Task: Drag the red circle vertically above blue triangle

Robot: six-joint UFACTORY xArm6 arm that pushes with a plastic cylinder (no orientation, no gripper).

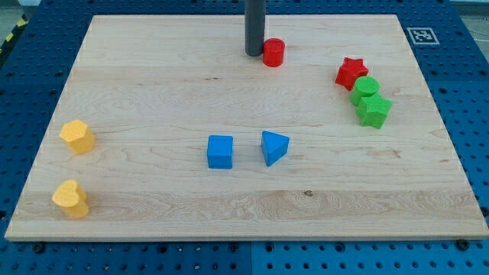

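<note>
The red circle is a short red cylinder near the view's top, just right of centre. My tip stands right beside it on its left, touching or nearly touching. The blue triangle lies near the board's middle, well below the red circle and almost straight under it.
A blue cube sits just left of the blue triangle. A red star, a green circle and a green star cluster at the right. A yellow hexagon and a yellow heart lie at the left. The wooden board rests on a blue perforated table.
</note>
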